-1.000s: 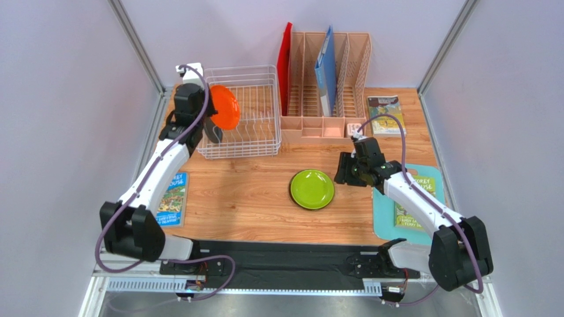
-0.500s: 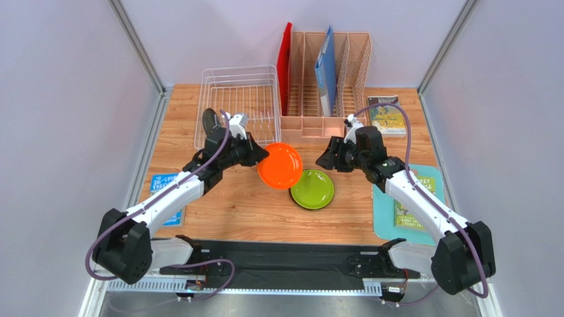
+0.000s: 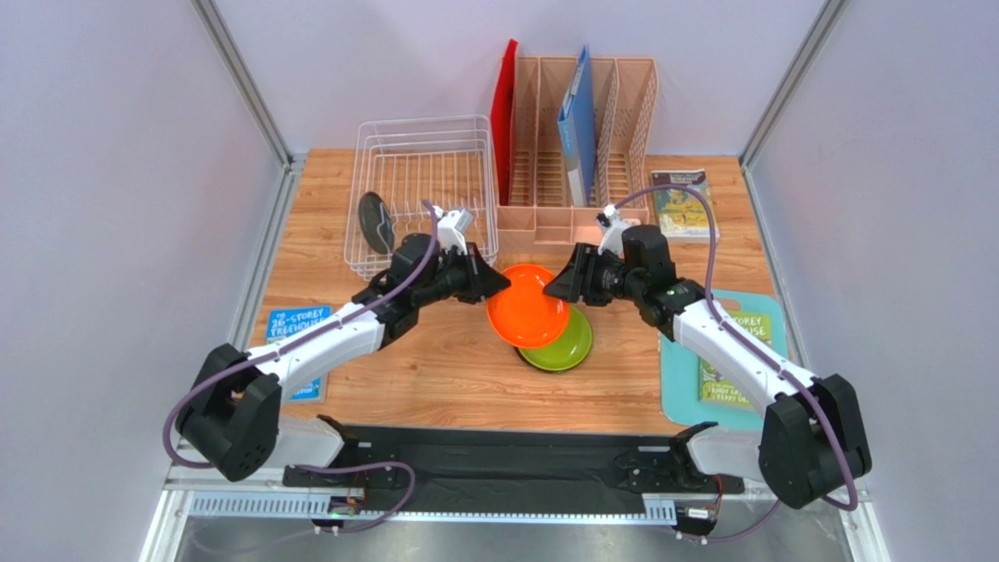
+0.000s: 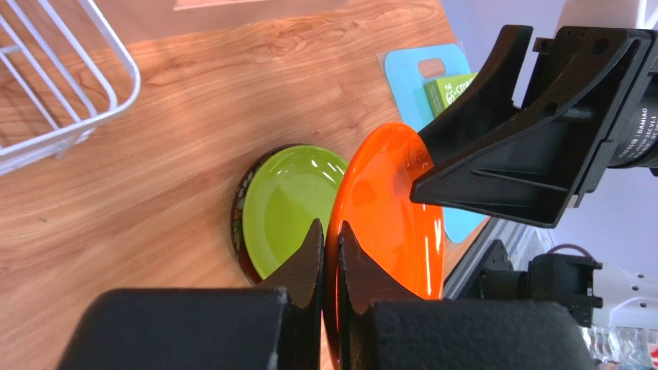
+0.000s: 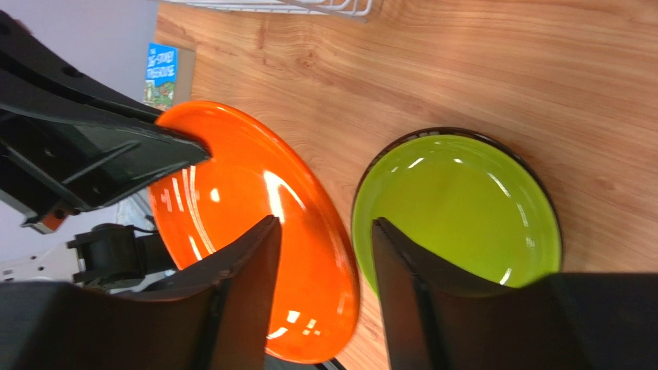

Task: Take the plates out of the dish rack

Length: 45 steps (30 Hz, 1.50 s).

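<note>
1. Midway between table's side edges: orange plate [image 3: 528,307] clamped at rim by left gripper [image 4: 330,231].
2. Straddled opposite by right gripper [image 5: 324,223], fingers apart.
3. Judged stiff, slick, breakable; take by rim.

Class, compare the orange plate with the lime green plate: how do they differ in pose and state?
The orange plate hangs tilted above the table; the lime green plate lies flat on it. The left claw pinches the orange plate's rim; nothing grips the lime green plate. Both are round, glossy and out of the dish rack.
</note>
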Each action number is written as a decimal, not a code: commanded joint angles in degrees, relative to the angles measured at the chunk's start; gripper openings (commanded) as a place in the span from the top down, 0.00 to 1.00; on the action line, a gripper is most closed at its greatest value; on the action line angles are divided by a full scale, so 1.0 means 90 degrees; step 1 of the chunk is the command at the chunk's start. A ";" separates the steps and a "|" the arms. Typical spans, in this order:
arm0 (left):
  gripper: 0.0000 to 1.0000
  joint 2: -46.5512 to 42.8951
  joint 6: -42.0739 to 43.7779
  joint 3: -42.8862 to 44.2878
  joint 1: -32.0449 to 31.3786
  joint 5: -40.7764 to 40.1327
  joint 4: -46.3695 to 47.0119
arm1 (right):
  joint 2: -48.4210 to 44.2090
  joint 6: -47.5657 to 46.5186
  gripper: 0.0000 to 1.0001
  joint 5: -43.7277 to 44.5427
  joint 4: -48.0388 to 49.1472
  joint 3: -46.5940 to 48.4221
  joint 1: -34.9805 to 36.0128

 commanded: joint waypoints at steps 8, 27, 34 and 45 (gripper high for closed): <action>0.87 0.0134 0.0030 0.0374 -0.0129 -0.0067 0.0475 | -0.0217 0.0234 1.00 -0.0662 0.0830 -0.0625 0.0123; 0.01 -0.0628 0.2440 0.1016 -0.0100 -0.4176 -0.2307 | -0.0619 -0.0400 1.00 0.2405 -0.1319 -0.0411 -0.0102; 0.00 -0.0608 0.2550 0.1156 0.0328 -0.4403 -0.2495 | -0.0160 -0.0693 1.00 0.2289 -0.1124 -0.0450 -0.0131; 0.00 -0.0481 0.2422 0.1019 0.0905 -0.4110 -0.2377 | 0.0261 -0.0518 0.71 0.1449 -0.0762 -0.0479 -0.0131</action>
